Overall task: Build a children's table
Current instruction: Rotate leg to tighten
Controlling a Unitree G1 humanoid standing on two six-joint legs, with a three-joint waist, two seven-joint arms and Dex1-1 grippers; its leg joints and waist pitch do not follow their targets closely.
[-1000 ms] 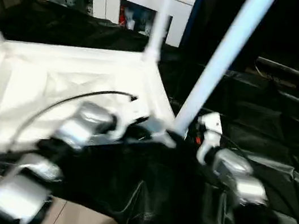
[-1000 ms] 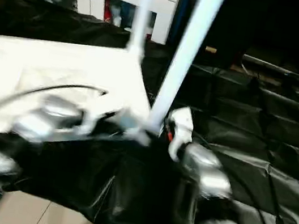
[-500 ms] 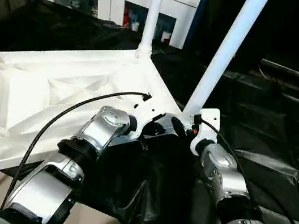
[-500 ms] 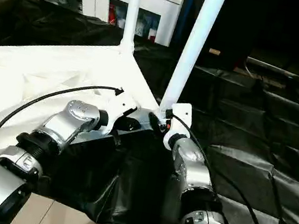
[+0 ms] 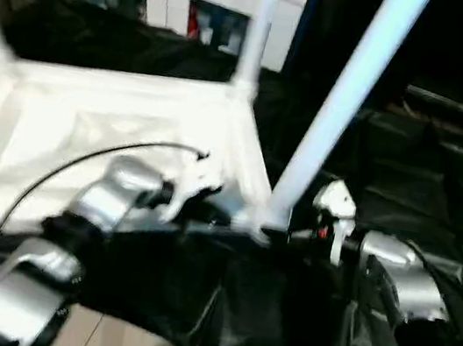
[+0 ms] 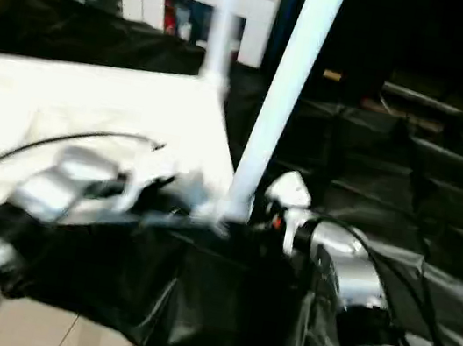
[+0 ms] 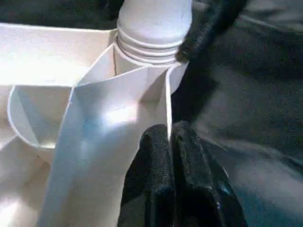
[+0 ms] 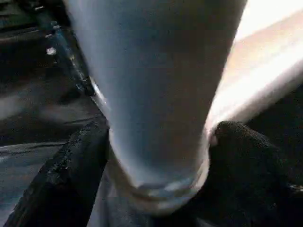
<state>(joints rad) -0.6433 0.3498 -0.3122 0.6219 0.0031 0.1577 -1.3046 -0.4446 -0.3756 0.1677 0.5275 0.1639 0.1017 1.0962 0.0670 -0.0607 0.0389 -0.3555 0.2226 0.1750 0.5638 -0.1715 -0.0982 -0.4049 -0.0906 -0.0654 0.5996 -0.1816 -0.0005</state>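
Two grips: left gripper (image 7: 168,156) pinched on tabletop rib (image 7: 166,101), right gripper (image 8: 156,156) astride leg (image 8: 156,80).

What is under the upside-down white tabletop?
The tabletop lies ribbed side up on the black-draped work table, with legs standing in its corner sockets, the nearest leg among them. What lies directly beneath the top is covered by the top itself.

1 tabletop (image 5: 90,114), approx 3 legs (image 5: 342,94), 2 claws (image 5: 245,222).
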